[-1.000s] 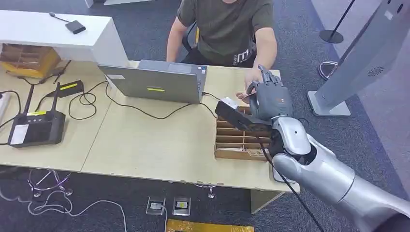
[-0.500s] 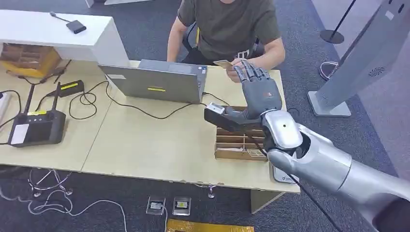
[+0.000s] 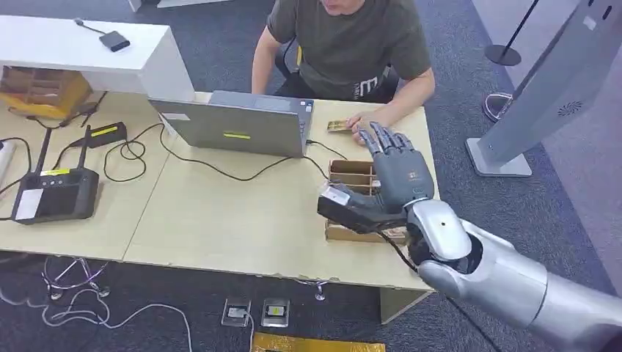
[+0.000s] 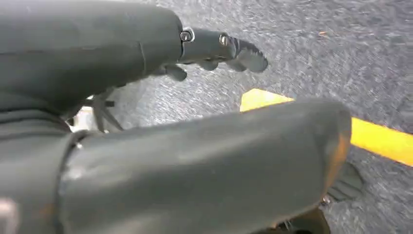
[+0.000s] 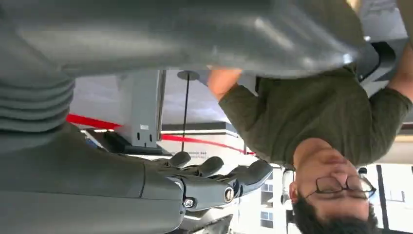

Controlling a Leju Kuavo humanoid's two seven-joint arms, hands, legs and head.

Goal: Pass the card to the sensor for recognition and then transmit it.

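The card (image 3: 337, 126) is held in a person's fingers near the table's far edge, beside the laptop. My right hand (image 3: 394, 167) hovers over the wooden slotted box (image 3: 350, 174), fingers spread and pointing toward the person, holding nothing. In the right wrist view the same hand (image 5: 160, 185) has its fingers stretched out toward the person in the olive shirt (image 5: 311, 112). My left hand (image 4: 160, 39) hangs over grey carpet with loosely extended fingers (image 4: 243, 51) and nothing in it.
A grey laptop (image 3: 238, 125) stands at the table's far middle, cables trailing left. A black device with antennas (image 3: 55, 194) and a small black unit (image 3: 103, 134) sit at the left. A white kiosk stand (image 3: 543, 95) rises on the right. The table (image 3: 220, 213) shows bare wood in front.
The person took the card from my right hand and still holds it, low over the table. My right hand drew back from the person toward me, over the wooden box.
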